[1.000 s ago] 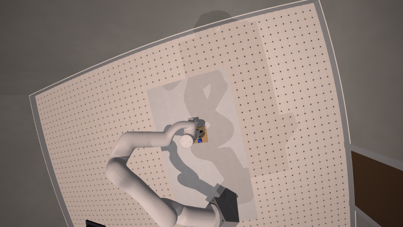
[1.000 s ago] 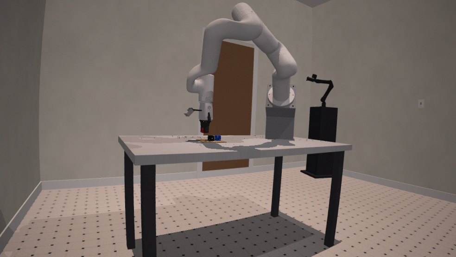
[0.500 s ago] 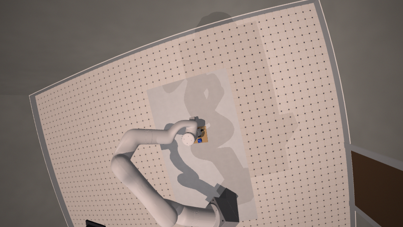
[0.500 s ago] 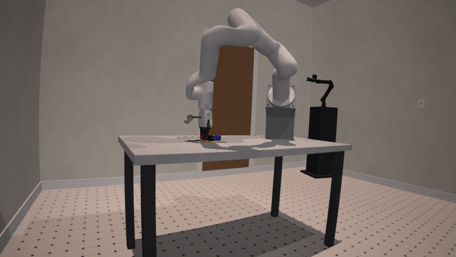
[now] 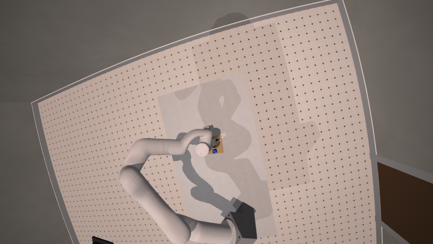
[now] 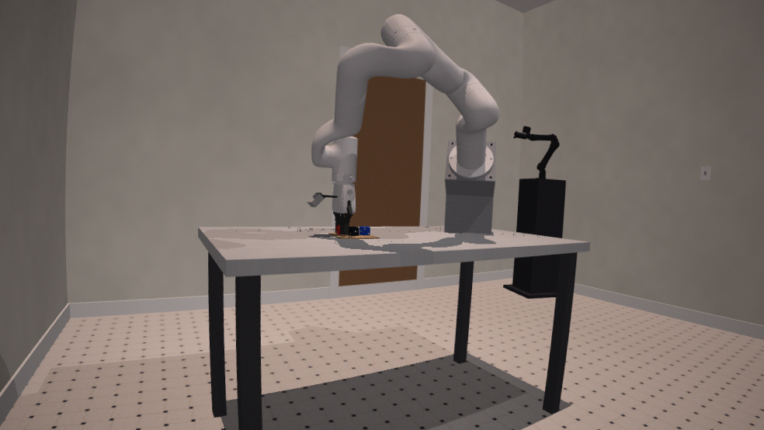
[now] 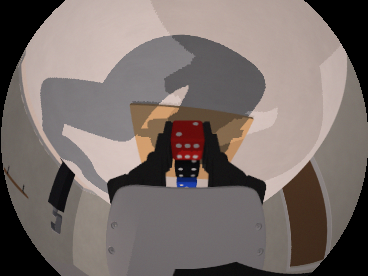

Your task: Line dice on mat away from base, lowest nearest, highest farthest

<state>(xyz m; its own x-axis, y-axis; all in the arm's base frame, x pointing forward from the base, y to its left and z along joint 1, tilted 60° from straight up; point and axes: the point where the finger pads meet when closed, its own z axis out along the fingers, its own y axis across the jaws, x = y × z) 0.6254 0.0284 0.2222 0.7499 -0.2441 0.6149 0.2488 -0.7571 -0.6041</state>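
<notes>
Three pipped cubes: red point(image 7: 187, 140) point(image 6: 338, 229) between black jaws point(image 6: 342, 230); black point(image 7: 187, 169) point(image 6: 353, 230), blue point(image 7: 187, 183) point(image 6: 364, 230) point(image 5: 214, 150).

The pale grey table point(image 5: 181, 109) point(image 6: 395, 253) carries the flat, orange-brown mat point(image 5: 220, 148) point(image 6: 369, 237) point(image 7: 142, 145), lying directly on its top.

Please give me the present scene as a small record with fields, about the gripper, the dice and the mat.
gripper: low over the mat, closed on the red die
red die: between the fingers, farthest from the base
black die: middle of the row
blue die: nearest to the base
mat: orange-brown, on the table
release: not yet done
</notes>
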